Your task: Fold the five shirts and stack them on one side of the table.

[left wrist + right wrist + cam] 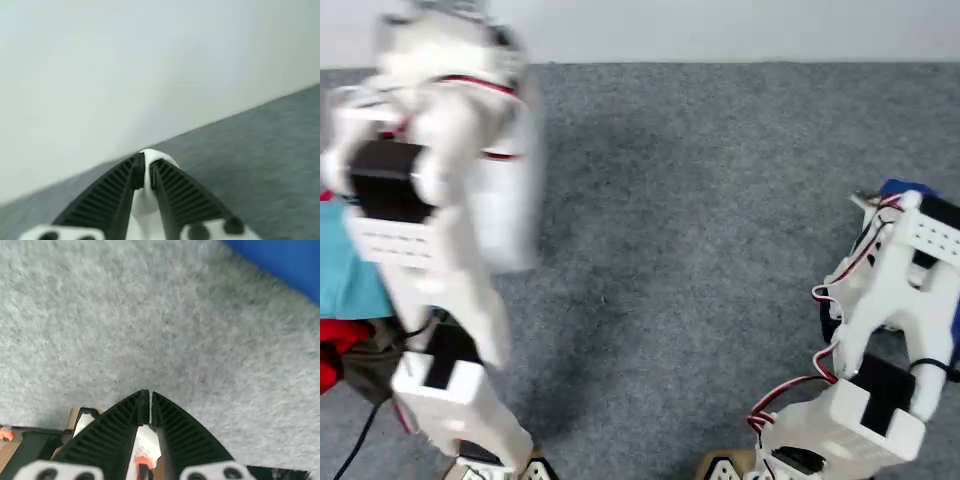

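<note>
In the high view, the left arm (430, 200) stands raised over the left side of the grey worktop (700, 250). The teal shirt (345, 265), the red shirt (338, 340) and a dark cloth (370, 365) lie bunched at the worktop's left edge, just beside that arm's base and on its outer side. The right arm (890, 300) sits low at the right edge, with the blue shirt (905, 187) just beyond it. Each arm is therefore nearer its own heap (the shirts' long axes cannot be judged, since the picture's edge cuts them off).

In the left wrist view, the left gripper (146, 162) has its jaws drawn together on a white cloth. It points toward the pale wall (125, 65), away from the heaped shirts.

In the right wrist view, the right gripper (150, 397) is closed and empty, hanging over bare worktop. The blue shirt lies well ahead of its tips. The next move probably calls for laying the held white cloth out on the worktop.
</note>
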Controlling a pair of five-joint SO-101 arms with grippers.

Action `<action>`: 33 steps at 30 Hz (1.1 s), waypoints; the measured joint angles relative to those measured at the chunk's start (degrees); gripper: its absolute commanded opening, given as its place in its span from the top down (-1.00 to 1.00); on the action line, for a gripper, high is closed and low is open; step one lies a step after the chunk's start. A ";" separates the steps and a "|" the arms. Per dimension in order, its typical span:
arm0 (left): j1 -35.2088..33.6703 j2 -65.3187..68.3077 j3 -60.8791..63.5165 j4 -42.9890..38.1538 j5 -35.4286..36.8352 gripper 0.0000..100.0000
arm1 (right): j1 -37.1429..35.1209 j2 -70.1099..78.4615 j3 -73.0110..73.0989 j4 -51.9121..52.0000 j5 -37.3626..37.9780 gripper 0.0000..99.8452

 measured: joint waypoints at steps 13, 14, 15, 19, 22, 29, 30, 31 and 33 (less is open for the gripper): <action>18.73 4.66 6.51 4.92 0.00 0.97 | 0.18 0.00 1.05 0.00 0.00 0.97; 17.32 4.92 8.97 5.36 0.00 0.97 | 0.18 0.00 1.05 0.00 0.00 0.97; 15.47 5.01 12.13 5.54 0.00 0.97 | -0.09 0.00 1.05 0.00 0.00 0.97; 7.30 5.01 28.48 5.63 -2.99 0.97 | -4.22 -1.49 1.05 0.00 -0.09 0.97; 2.81 5.01 42.11 5.63 -9.58 0.97 | -8.97 -5.10 1.05 0.00 -0.09 0.97; -8.53 5.10 61.80 5.27 -15.56 0.82 | -21.10 -11.16 1.05 0.00 -0.09 0.97; -10.37 5.10 61.89 5.27 -15.74 0.77 | -22.68 -11.16 1.05 0.00 -0.09 0.97; -12.40 5.01 61.89 5.27 -15.74 0.74 | -24.00 -11.16 1.05 0.00 -0.09 0.97; -15.91 5.01 61.89 5.19 -15.74 0.72 | -25.93 -11.16 1.05 0.00 -0.09 0.97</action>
